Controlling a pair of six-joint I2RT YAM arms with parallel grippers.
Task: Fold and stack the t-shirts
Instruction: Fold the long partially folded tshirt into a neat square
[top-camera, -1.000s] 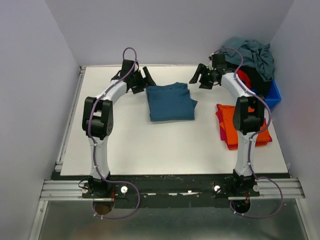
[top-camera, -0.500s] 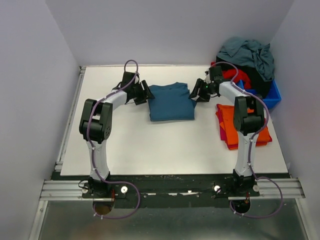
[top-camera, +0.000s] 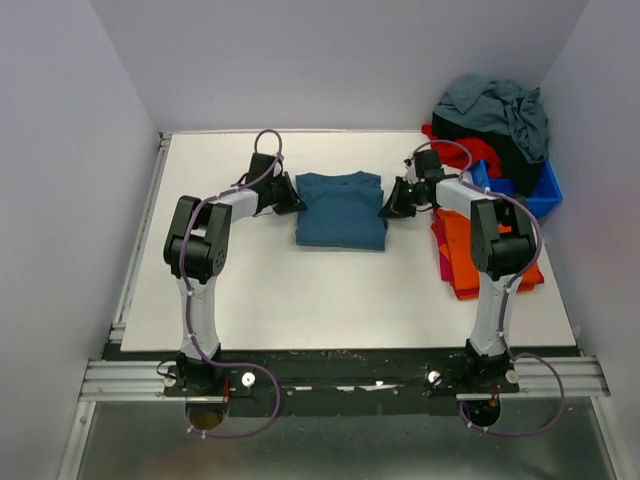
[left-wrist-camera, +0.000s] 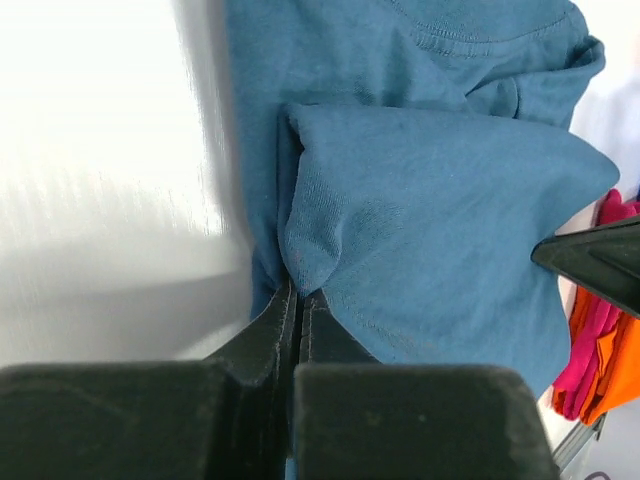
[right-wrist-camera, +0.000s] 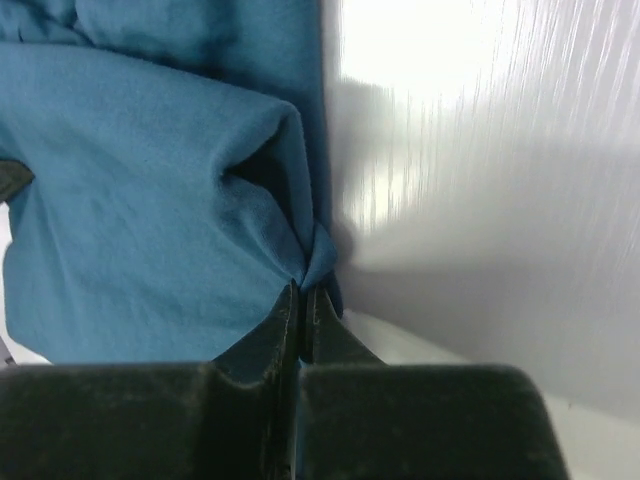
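A folded dark teal-blue t-shirt (top-camera: 340, 209) lies on the table's far middle. My left gripper (top-camera: 290, 198) is shut on its left edge, and cloth bunches at the closed fingertips of that gripper (left-wrist-camera: 299, 292) in the left wrist view, over the teal-blue t-shirt (left-wrist-camera: 440, 220). On the opposite edge my right gripper (top-camera: 388, 207) is shut too, pinching a pucker of the teal-blue t-shirt (right-wrist-camera: 150, 220) at the gripper's tips (right-wrist-camera: 302, 290). Folded orange and pink t-shirts (top-camera: 460, 262) are stacked at the right. More t-shirts, grey-blue, red and black (top-camera: 495, 120), are heaped at the back right.
A blue plastic bin (top-camera: 545, 192) sits under the heap at the table's (top-camera: 300, 290) right rear corner. Purple walls close in on three sides. A metal rail (top-camera: 140, 230) runs along the table's left edge.
Both grippers came down from behind the teal-blue shirt to its left and right edges and closed on the cloth. The shirt's edges are now pulled up into puckers.
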